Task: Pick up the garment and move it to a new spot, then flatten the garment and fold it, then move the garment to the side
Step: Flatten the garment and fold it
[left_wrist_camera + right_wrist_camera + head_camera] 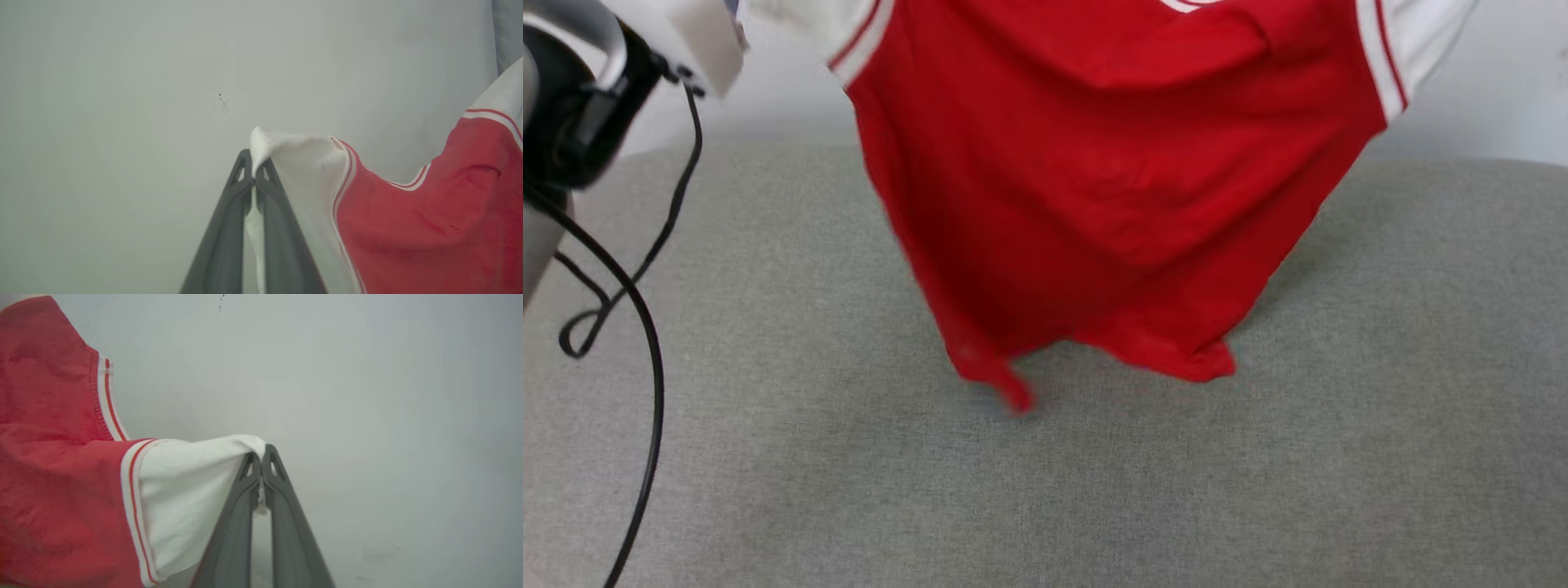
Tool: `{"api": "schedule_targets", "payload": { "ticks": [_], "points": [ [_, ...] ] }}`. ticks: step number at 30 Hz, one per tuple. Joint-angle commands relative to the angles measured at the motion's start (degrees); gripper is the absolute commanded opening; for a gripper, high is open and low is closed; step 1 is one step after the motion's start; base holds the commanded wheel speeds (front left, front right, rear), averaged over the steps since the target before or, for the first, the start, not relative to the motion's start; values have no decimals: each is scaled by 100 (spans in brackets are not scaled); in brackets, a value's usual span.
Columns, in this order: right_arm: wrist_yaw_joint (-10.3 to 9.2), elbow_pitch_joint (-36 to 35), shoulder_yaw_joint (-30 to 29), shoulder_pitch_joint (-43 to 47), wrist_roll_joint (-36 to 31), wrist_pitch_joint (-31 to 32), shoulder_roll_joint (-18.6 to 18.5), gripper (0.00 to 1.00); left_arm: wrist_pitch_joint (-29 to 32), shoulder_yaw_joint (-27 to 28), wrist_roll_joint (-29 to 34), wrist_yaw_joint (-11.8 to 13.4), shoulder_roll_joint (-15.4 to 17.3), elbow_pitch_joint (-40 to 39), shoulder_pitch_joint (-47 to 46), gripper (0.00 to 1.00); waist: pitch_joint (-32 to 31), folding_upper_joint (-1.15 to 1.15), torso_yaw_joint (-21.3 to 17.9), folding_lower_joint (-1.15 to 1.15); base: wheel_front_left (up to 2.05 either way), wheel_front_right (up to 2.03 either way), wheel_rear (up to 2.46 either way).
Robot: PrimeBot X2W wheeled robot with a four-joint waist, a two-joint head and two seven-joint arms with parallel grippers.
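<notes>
Head view: garment (1111, 188) hangs over grey surface (1045, 490).

Left gripper (255, 165) and right gripper (261, 456) closed

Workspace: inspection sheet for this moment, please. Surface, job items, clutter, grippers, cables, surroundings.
surface: grey fabric surface, flat.
job's things: garment held up and spread, hem low over the surface; contact unclear.
clutter: nothing seen.
grippers: left gripper and right gripper, jaws shut, each on a white sleeve.
cables: black cable loops loose at the robot's left.
surroundings: plain pale wall.
</notes>
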Motion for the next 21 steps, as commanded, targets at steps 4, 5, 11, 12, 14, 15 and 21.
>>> {"api": "schedule_targets", "payload": {
  "ticks": [4, 5, 11, 12, 14, 15, 21],
  "points": [
    [-10, -212, -259, -406, -221, 259, 127, 0, 86, 112, 10, -24, -98, 19, -456, 0, 359, 0, -10, 0, 0, 0, 0],
    [-10, -237, -294, -516, -270, 325, 152, 0, 119, 124, 2, -42, -131, 41, -560, 0, 470, 0, -19, 0, 0, 0, 0],
    [-9, -73, -376, -1569, -662, 630, 357, 0, 202, 254, 62, -187, -341, 455, -1427, 0, 1274, 0, -59, 0, 0, 0, 0],
    [-10, 0, -380, -1797, -751, 637, 391, 0, 199, 259, 95, -219, -393, 557, -1605, 0, 1427, 0, -65, 0, 0, 0, 0],
    [-10, 165, -345, -2237, -904, 636, 478, 0, 186, 291, 153, -291, -484, 805, -1974, 0, 1715, 0, -83, 0, 0, 0, 0],
    [-10, 256, -330, -2479, -987, 622, 528, 0, 165, 326, 178, -308, -511, 941, -2183, 0, 1858, 0, -95, 0, 0, 0, 0],
    [-10, 939, -166, -3857, -1404, 456, 721, 0, -71, 484, 326, -433, -798, 1715, -3261, 0, 2546, 0, -87, 0, 0, 0, 0]
  ]
}}
